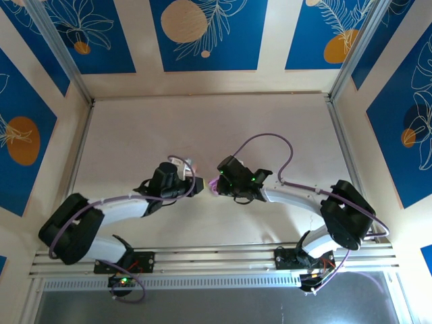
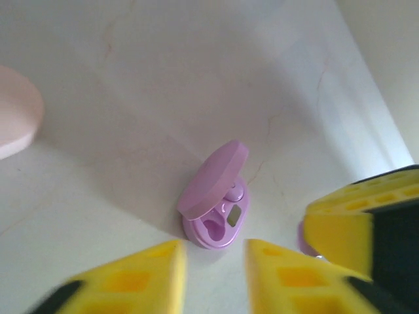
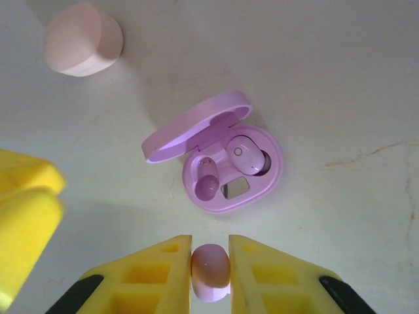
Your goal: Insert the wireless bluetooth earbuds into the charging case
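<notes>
The light purple charging case (image 3: pixel 232 171) lies on the table with its lid up. One purple earbud (image 3: pixel 245 155) sits in the right-hand socket, and the other socket (image 3: pixel 208 184) is empty. Just short of the case, my right gripper (image 3: pixel 210 243) is shut on a second purple earbud (image 3: pixel 210 269), pinched between the yellow fingers. My left gripper (image 2: pixel 215 252) stands open on the other side of the same case (image 2: pixel 219 210), with nothing between its fingers. From above, the two grippers, left (image 1: pixel 196 185) and right (image 1: pixel 217 183), face each other at the table's middle.
A closed pale pink case (image 3: pixel 83 39) lies on the table beyond the purple one, also visible in the left wrist view (image 2: pixel 14 111). The left gripper's yellow finger (image 3: pixel 26 216) stands close at the left of the right wrist view. Walls ring the table.
</notes>
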